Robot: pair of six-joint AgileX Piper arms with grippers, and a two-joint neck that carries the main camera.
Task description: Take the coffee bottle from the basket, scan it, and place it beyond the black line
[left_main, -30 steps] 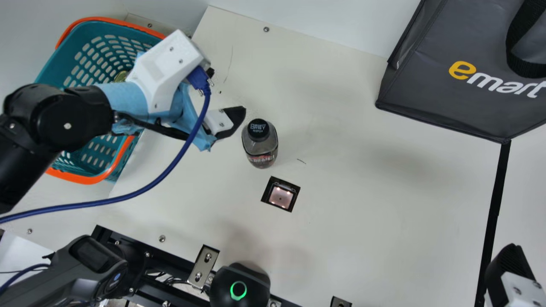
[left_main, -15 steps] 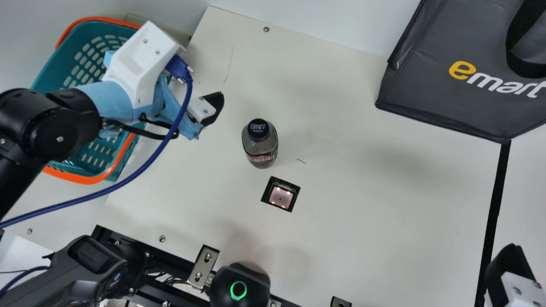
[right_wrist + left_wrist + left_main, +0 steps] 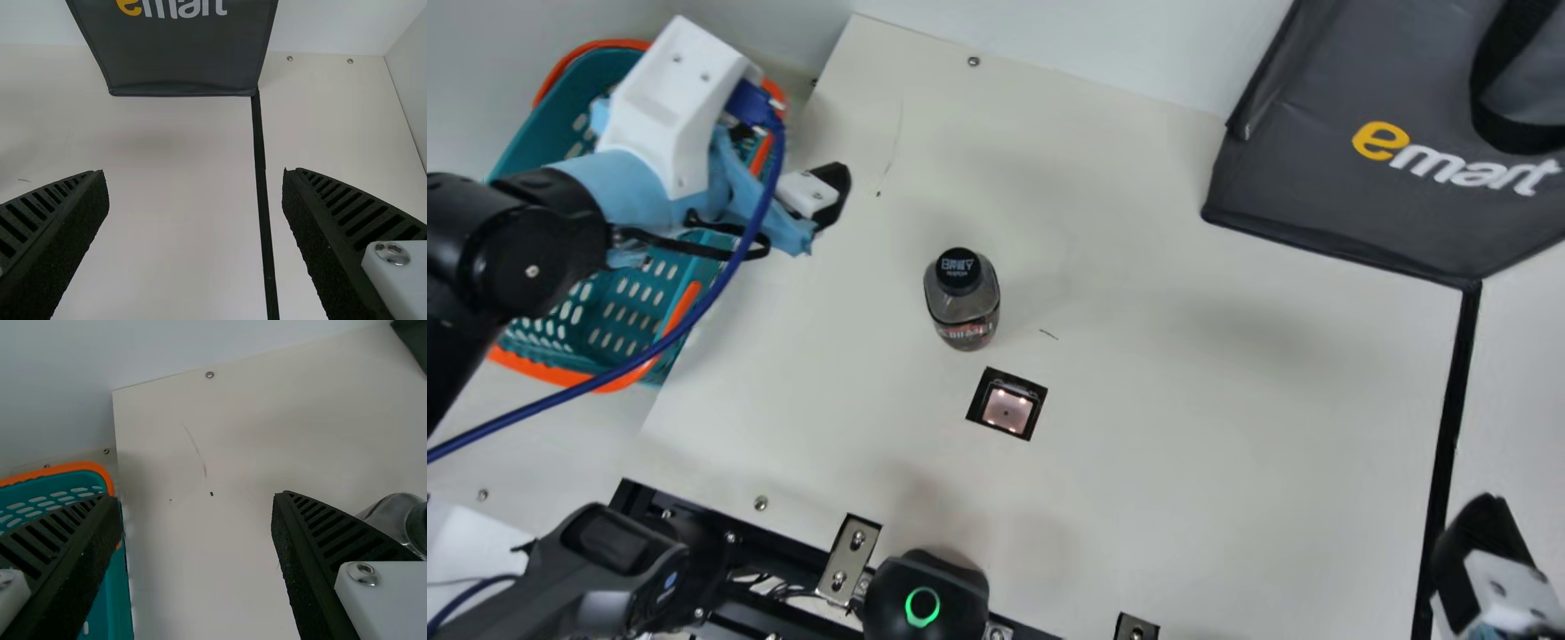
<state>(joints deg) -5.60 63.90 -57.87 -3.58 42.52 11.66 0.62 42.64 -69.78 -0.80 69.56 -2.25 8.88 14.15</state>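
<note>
My left gripper (image 3: pixel 829 182) is near the basket (image 3: pixel 685 311) in the main view, up and left of the coffee bottle and apart from it. The bottle (image 3: pixel 962 302) stands upright on the table, just behind the scanner window (image 3: pixel 1008 406). In the left wrist view, my left gripper (image 3: pixel 193 513) is open and empty, with the bottle (image 3: pixel 393 517) partly hidden behind one finger. At the main view's lower right corner is my right gripper (image 3: pixel 1485 533), beside the black line (image 3: pixel 1449 427). The right wrist view shows my right gripper (image 3: pixel 197 187) open with nothing between its fingers.
A dark grey bag (image 3: pixel 1316 178) stands at the back right, its corner by the line's far end. A black scanner device (image 3: pixel 929 596) with a green ring sits at the front edge. A blue cable (image 3: pixel 694 316) crosses over the basket's front.
My left gripper has moved away from the bottle, back toward the basket. The bottle stays standing where it was. The main view has shifted slightly in the newest picture.
</note>
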